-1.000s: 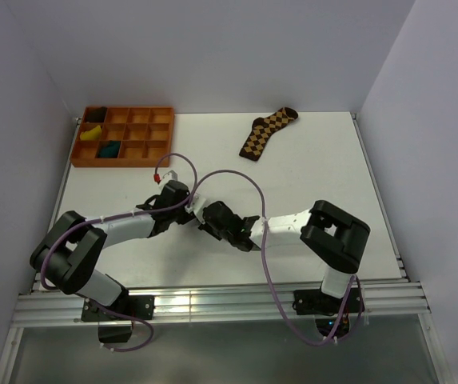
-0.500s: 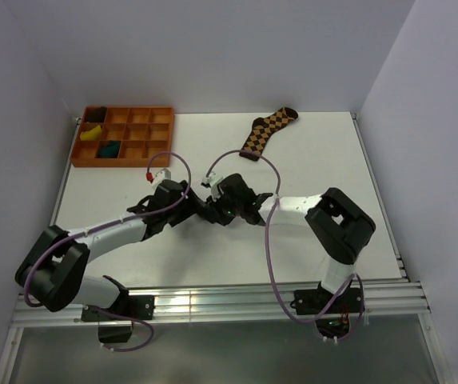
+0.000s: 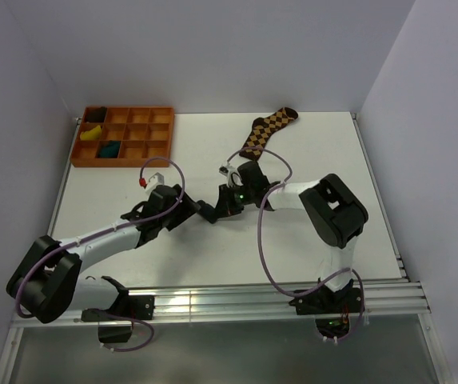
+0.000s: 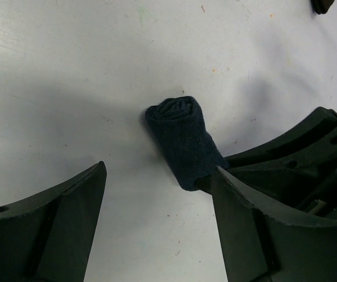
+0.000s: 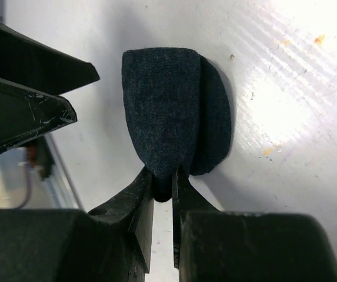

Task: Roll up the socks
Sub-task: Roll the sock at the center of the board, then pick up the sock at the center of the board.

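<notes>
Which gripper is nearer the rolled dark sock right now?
Right. The right gripper pinches one end of the rolled sock; the left gripper is open close by, not gripping it.

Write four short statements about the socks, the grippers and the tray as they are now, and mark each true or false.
1. The left gripper is open, its fingers on either side of the rolled sock. True.
2. The right gripper holds nothing. False: it is pinching one end of the rolled sock.
3. The argyle sock lies in the orange tray. False: it lies unrolled on the table near the far edge, to the right of the tray.
4. One compartment of the orange tray holds a yellow item. True.
</notes>
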Available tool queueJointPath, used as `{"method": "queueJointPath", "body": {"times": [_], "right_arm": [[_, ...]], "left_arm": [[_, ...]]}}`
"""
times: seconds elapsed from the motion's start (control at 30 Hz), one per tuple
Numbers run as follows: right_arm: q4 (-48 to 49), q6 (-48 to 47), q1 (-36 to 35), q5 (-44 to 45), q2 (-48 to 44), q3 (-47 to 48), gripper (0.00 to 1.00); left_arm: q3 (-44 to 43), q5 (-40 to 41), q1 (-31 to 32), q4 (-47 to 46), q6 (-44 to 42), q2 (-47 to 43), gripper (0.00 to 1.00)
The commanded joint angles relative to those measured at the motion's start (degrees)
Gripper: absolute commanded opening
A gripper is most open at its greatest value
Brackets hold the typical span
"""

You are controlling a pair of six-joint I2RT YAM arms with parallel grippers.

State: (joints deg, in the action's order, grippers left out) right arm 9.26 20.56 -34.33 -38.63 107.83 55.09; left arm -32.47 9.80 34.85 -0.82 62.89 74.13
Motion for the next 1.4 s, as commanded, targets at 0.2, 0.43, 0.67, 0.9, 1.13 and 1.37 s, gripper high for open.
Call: {"method": "queueJointPath", "body": {"times": [0.2,0.43,0.67,0.9,1.13,1.37], "right_arm": [[15.34,22.23,3.65,-12.61,7.12,-4.2,0.0],[21.05,26.64,4.44,-12.69,8.36,-6.13,0.0],[26.07,32.08,4.62,-13.93,10.9,-6.84,0.0],[34.32,39.2,4.88,-15.42,13.89,-8.59,0.0],[42.86,44.74,5.32,-16.21,16.18,-10.53,0.0],[44.53,46.76,5.41,-15.51,16.71,-11.14,0.0]], "left_arm": [[0.3,-2.59,-0.22,-4.98,2.93,2.33,0.74],[0.13,-3.21,0.13,-7.26,5.31,6.29,0.72],[-0.93,-2.6,1.27,-10.25,6.89,10.94,0.71],[-0.76,-1.72,2.5,-14.29,8.03,13.5,0.7],[-0.14,-0.14,3.38,-15.71,8.04,14.9,0.7],[0.83,1.88,4.08,-15.35,9.0,15.7,0.7]]}}
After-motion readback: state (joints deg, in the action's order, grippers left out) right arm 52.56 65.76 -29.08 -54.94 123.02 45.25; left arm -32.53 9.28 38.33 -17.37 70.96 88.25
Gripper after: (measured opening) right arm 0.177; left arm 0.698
